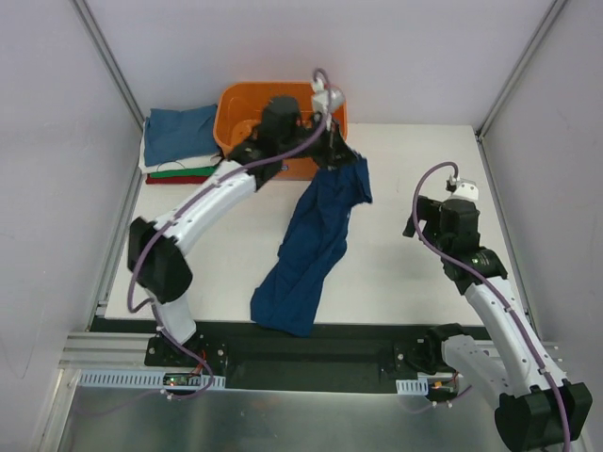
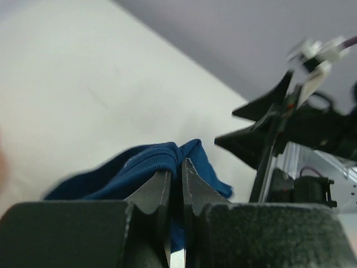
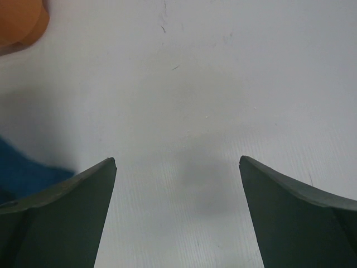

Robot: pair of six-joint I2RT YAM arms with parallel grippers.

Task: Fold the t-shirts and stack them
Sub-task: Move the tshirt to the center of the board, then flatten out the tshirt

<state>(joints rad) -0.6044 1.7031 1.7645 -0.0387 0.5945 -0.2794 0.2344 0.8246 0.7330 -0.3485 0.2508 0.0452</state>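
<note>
**A:** Where's the navy tee [image 1: 311, 250] right now?

**B:** It's hanging from the left hand [image 2: 175, 167], which is pinched tight on the top edge, just in front of the orange basket [image 1: 236, 104]. The lower end trails onto the white table [image 1: 396, 273], close to the near edge.

**A:** And the other one?

**B:** The right hand [image 3: 177, 162] is spread wide above the table, holding nothing. The folded stack [image 1: 179, 141] sits in the far-left corner beside the basket. Pale grey walls [image 1: 283, 47] all round.
</note>
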